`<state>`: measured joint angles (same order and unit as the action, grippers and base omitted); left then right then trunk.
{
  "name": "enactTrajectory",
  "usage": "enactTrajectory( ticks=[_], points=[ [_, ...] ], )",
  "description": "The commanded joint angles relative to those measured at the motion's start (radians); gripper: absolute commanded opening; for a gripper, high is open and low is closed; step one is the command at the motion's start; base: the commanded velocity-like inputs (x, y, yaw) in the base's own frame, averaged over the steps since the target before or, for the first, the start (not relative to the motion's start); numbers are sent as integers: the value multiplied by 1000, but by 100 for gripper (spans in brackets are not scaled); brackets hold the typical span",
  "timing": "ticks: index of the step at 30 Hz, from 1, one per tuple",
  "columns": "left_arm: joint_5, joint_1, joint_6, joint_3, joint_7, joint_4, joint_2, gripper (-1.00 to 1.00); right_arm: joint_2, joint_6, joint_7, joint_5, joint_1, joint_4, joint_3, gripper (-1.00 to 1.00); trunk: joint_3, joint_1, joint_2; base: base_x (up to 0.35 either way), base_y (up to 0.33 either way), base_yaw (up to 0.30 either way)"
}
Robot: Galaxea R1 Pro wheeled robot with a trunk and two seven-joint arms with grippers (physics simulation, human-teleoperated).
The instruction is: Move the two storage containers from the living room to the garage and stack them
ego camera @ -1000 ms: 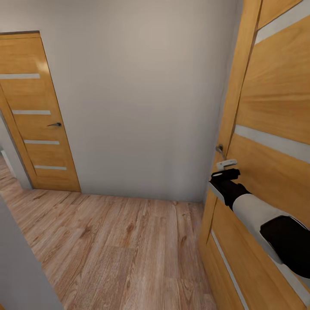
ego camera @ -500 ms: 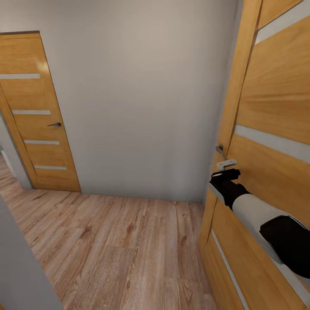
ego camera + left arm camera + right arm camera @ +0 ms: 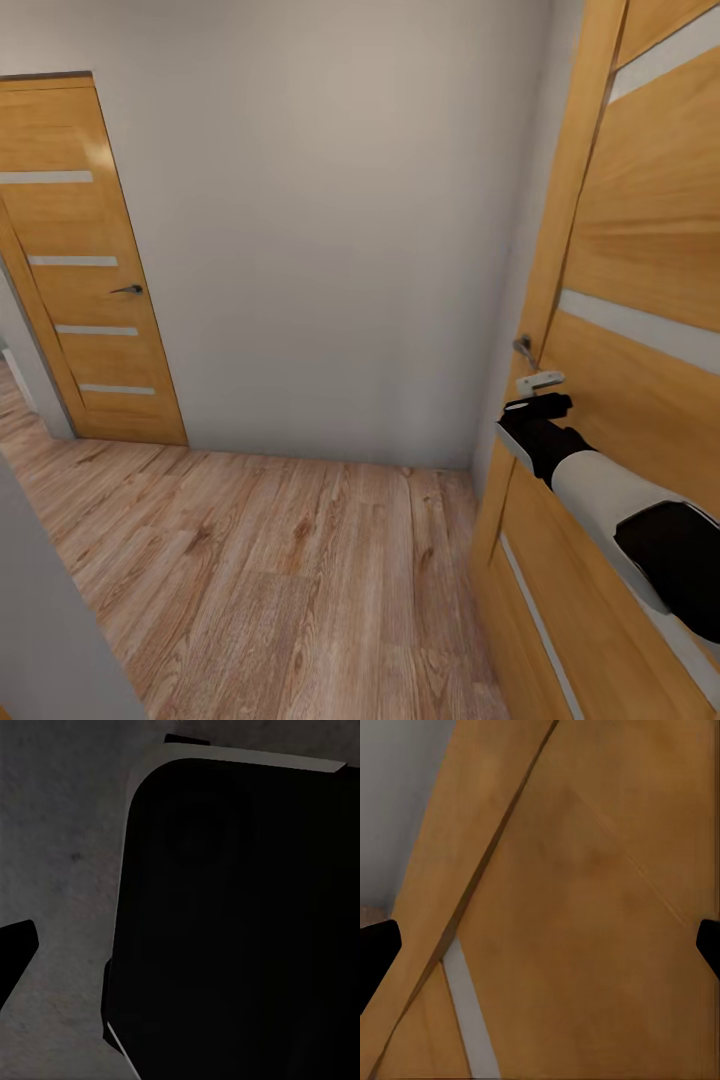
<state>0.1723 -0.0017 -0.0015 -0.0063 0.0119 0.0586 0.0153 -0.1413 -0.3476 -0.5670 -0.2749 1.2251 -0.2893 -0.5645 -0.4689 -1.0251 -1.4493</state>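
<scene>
Neither storage container is in view; I am in a hallway with a light wood-plank floor (image 3: 270,570). My right gripper (image 3: 541,392) reaches out to the honey-coloured door (image 3: 640,260) on the right, just below its grey lever handle (image 3: 522,349). In the right wrist view the gripper (image 3: 540,952) is open, its dark fingertips (image 3: 375,952) at the two edges and the door panel (image 3: 585,892) close behind them, nothing between. The left wrist view has one dark fingertip (image 3: 15,949) beside a large black rounded body (image 3: 240,922), over a grey mottled surface (image 3: 60,832).
A plain grey wall (image 3: 320,220) closes the hallway ahead. A second wooden door (image 3: 85,270) with pale stripes stands shut at the left, with a small dark handle (image 3: 128,289). A grey wall corner (image 3: 50,620) juts in at the near left.
The right-hand door, with its handle, has swung slightly to the right, away from me, and my right gripper has gone with it, a little right and down. The rest stands still.
</scene>
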Motion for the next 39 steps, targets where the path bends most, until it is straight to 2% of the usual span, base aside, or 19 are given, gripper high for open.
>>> enactTrajectory(
  ticks=[1,18,30,35,39],
  points=[
    [7,0,0,-1,1,1,0,100,-13,-16,-10,5,1,-1,-1,100,-1,0,-1,0,0,0],
    [9,0,0,0,1,1,-2,100,-62,-14,-10,5,1,-2,1,100,-1,0,-1,0,0,0],
    [9,0,0,0,2,1,-2,100,-67,-13,-10,5,1,-1,0,100,-1,0,-1,0,0,0],
    [9,0,0,0,1,1,-2,100,-96,-12,-10,5,1,-2,1,100,-1,0,-1,0,0,0],
    [9,0,0,0,1,1,-2,100,-95,-11,-10,5,1,-2,1,100,-1,0,-1,0,0,0]
  ],
)
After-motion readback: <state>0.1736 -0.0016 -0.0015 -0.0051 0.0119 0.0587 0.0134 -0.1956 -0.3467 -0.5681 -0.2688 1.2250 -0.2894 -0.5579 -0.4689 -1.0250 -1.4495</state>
